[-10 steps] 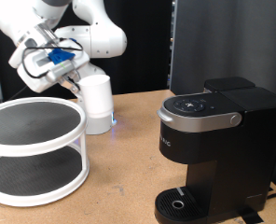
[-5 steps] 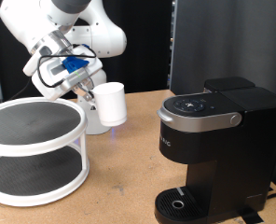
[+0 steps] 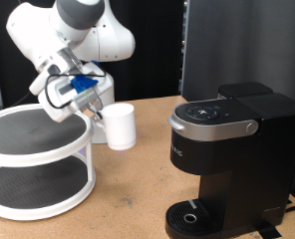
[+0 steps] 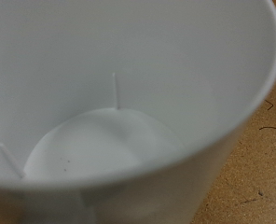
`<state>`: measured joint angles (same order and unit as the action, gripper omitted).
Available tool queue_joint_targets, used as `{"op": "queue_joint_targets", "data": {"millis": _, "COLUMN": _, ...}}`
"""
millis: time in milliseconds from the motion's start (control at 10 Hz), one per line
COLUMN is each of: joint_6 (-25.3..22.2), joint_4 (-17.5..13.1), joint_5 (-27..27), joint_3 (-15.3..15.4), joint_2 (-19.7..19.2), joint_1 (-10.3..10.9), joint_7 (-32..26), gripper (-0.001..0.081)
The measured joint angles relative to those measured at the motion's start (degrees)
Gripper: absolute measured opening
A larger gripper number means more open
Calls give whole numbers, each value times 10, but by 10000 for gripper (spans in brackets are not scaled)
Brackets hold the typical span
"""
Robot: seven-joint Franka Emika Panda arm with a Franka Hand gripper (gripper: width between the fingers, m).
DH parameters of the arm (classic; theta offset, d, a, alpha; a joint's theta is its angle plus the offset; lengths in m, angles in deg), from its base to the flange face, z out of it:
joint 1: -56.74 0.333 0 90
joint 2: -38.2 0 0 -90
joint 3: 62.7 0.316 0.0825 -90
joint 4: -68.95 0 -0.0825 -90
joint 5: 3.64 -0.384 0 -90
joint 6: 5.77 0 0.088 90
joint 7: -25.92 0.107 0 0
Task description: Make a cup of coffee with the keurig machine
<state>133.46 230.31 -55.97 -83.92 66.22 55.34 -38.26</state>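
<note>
Closest to the exterior camera you've got the keurig machine (image 3: pixel 230 159) sitting at that view's right, black body, silver-rimmed top, lid down, with its round drip tray (image 3: pixel 192 216) bare at the bottom. On the exterior view's left stands a white two-tier round rack (image 3: pixel 38 159) with dark shelves, also on the brown table (image 3: pixel 138 184).

Further back, between the rack and the machine, you can see the cup (image 3: pixel 121 125) hanging in the air above the table, tipped a bit, not touching anything below it. The pincer (image 3: pixel 96 113) is right at the cup's left side in that view, its fingers clamped on the cup's handle there, with the white arm (image 3: pixel 73 35) rising behind it toward the top left.

Your wrist view is basically all cup (image 4: pixel 129 112): you're staring straight down into its white inside, with a sliver of the table (image 4: pixel 264 140) showing past the rim. The fingers themselves don't show clearly there.
</note>
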Motion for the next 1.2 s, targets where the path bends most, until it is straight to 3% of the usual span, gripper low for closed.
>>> {"op": "queue_joint_targets", "data": {"millis": 500, "joint_6": 41, "joint_4": -2, "joint_5": -78, "joint_3": 0, "joint_2": -89, "joint_1": 35, "joint_7": -83, "gripper": 65}}
{"op": "queue_joint_targets", "data": {"millis": 1200, "joint_6": 73, "joint_4": -19, "joint_5": -203, "joint_3": 8, "joint_2": -179, "joint_1": 62, "joint_7": -189, "gripper": 65}}
